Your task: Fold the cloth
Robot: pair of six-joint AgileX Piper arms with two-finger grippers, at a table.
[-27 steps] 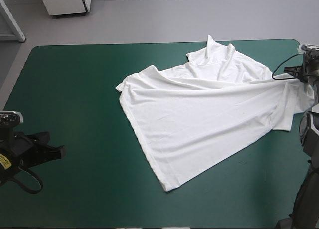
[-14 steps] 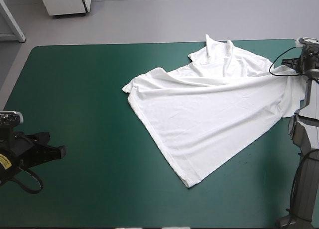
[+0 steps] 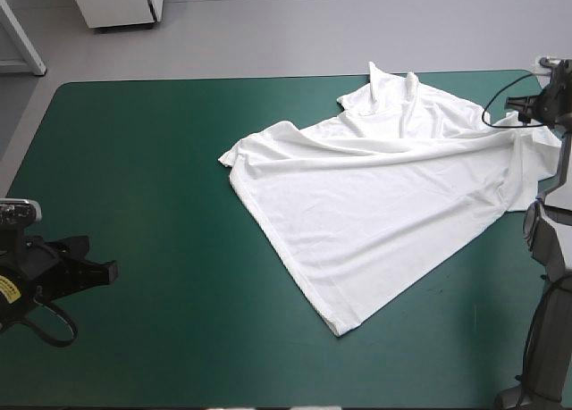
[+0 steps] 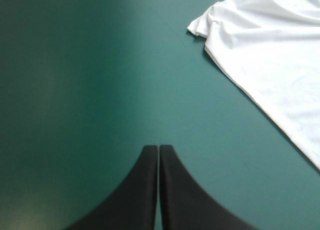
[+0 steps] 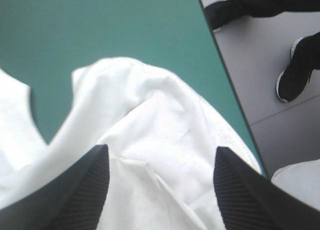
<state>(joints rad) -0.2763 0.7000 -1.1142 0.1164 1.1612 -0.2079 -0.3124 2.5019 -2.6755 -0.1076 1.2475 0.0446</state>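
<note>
The white T-shirt [image 3: 384,196] lies spread and creased on the right half of the teal-green cover, one corner pointing toward the near edge and rumpled folds at the far right. My right gripper [image 3: 518,106] hovers over the shirt's far right end by the table's right edge. In the right wrist view, the right gripper [image 5: 161,151] stands open, the T-shirt [image 5: 150,140] bunched under and ahead of its fingers. My left gripper [image 3: 100,271] is held up near the table's left edge, well away from the shirt. Seen from its own wrist, the left gripper [image 4: 158,150] is shut over bare cover, the T-shirt's [image 4: 270,54] edge ahead and to one side.
Bare teal-green cover [image 3: 143,178] fills the left half of the table and the near strip. The table's right edge [image 5: 222,74] runs close beside the shirt's bunched end, with grey floor beyond it.
The right gripper first pulled the T-shirt toward the right edge, then opened and let go of it. The shirt now lies still. The left arm has not moved.
</note>
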